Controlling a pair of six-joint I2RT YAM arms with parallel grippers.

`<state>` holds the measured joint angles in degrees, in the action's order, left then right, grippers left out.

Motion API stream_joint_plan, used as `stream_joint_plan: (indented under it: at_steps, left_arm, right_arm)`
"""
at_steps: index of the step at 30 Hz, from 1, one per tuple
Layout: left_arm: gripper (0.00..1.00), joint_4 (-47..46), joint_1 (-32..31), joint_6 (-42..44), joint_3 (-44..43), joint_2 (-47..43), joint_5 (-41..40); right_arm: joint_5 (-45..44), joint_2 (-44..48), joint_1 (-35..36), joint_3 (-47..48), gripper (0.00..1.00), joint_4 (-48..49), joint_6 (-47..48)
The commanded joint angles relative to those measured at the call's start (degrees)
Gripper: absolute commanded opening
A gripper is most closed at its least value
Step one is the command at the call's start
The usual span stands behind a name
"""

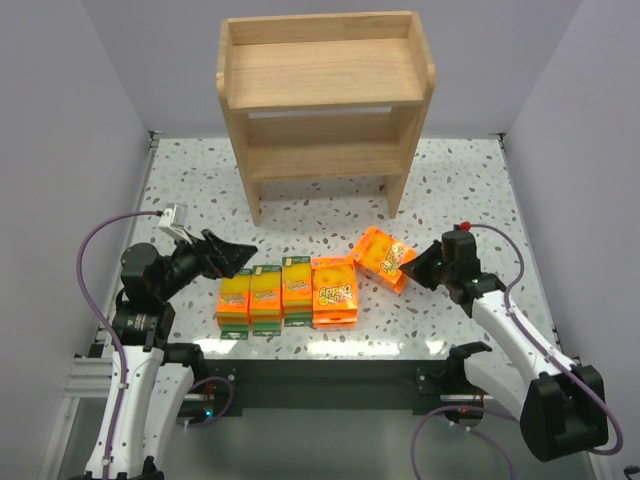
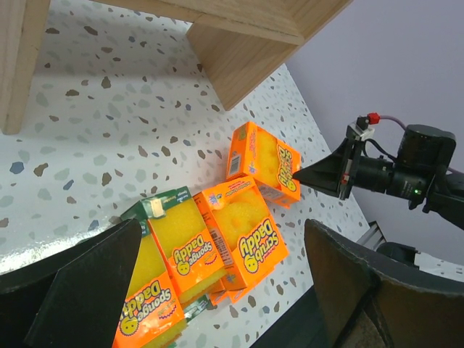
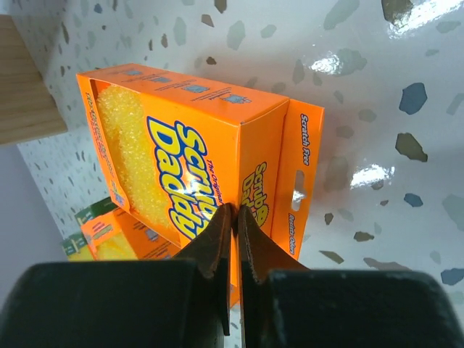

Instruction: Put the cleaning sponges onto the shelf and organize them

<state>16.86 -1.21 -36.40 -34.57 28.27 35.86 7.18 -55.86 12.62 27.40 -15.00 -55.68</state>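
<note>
My right gripper (image 3: 232, 239) has its jaws pinched together, the tips right at the near edge of the lone orange pack (image 3: 181, 145). I cannot tell whether they touch the cardboard. In the overhead view that pack (image 1: 383, 257) lies tilted just right of centre, close beside the row of packs (image 1: 290, 292) at lower centre. The shelf (image 1: 325, 90) stands well apart at the top of the frame, with no pack on either tier that I can see. I judge the step in hand to be picking up this lone pack, though whether the closed jaws already grip it I cannot tell. I would keep the grip gentle, since the box looks like hollow card that will crush. I would lift straight up before swinging toward the shelf, so the neighbouring stack is not dragged. My left gripper (image 2: 221, 232) hangs with jaws wide near the left end of the row on the speckled table (image 1: 470, 190), and I would leave it parked there.
</note>
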Motion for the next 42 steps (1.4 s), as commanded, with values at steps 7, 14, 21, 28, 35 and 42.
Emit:
stream_joint_plan:
  at_steps: [7,14,21,28,35,42]
  left_arm:
    - [1.00,-0.2,-0.1,0.4,-0.7,-0.1,-0.3]
    - [1.00,0.0,-0.1,0.4,-2.1,-0.2,-0.3]
    - [1.00,-1.0,-0.1,-0.5,-1.8,0.1,-0.1]
    - [1.00,-1.0,-0.1,-1.2,-2.3,0.0,-0.4]
    - [1.00,1.9,-0.1,-0.4,-4.5,-0.8,-1.7]
    - [1.00,3.2,-0.1,-0.2,-5.2,-1.1,-2.1]
  right_arm:
    - [0.4,10.1,-0.1,8.4,0.00,-7.2,-4.0]
    - [9.8,10.9,0.0,13.2,0.00,1.8,-11.4]
    - [10.6,6.0,1.9,20.3,0.00,8.7,-15.4]
    - [-6.9,-3.5,10.7,29.3,0.00,9.9,-18.1]
    - [-26.1,-11.9,16.1,36.8,0.00,7.3,-25.8]
    - [-37.5,-21.4,18.8,46.5,0.00,1.7,-32.6]
